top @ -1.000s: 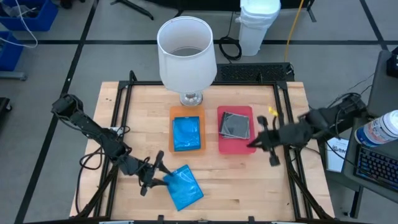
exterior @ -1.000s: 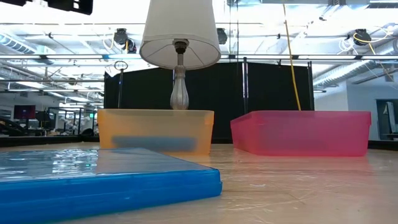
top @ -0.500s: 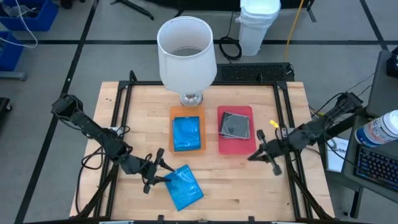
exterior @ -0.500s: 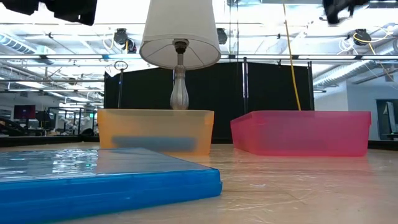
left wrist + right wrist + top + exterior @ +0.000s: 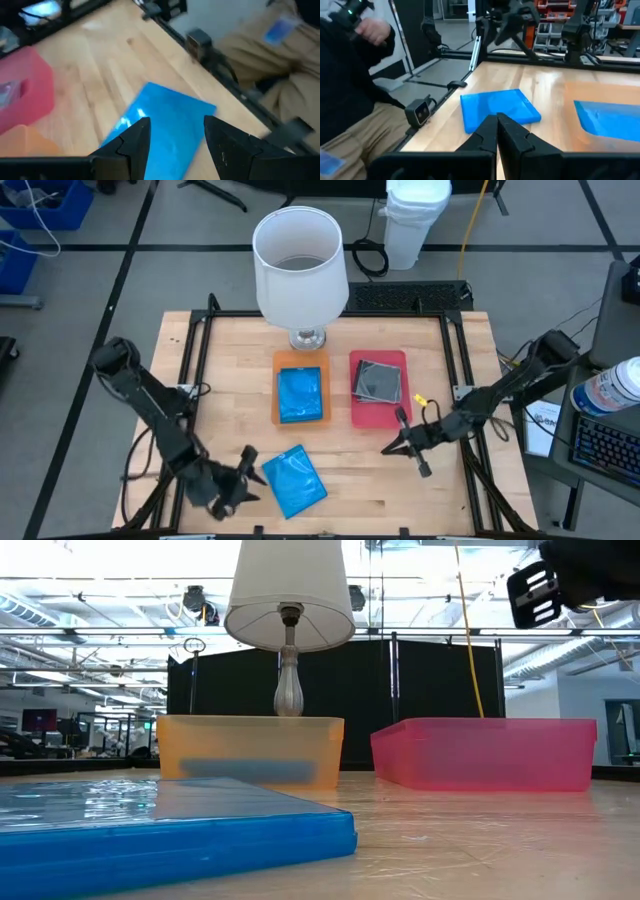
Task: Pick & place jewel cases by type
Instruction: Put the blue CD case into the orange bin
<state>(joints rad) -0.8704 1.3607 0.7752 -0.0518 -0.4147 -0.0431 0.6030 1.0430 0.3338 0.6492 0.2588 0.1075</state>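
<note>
Your blue jewel case [image 5: 295,480] lies flat in front of the orange tray [image 5: 277,393]. Left hand [image 5: 234,491] beside it, parted, empty; right hand [image 5: 397,446] closed. Likely light, rigid, slippery, brittle: grip opposite edges.

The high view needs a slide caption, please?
Open left gripper beside a loose blue jewel case; shut right gripper approaches.

Blue jewel case [image 5: 295,481] flat on table, skewed. Second blue case [image 5: 300,394] in orange tray. Grey cases [image 5: 377,381] stacked in red tray.
</note>
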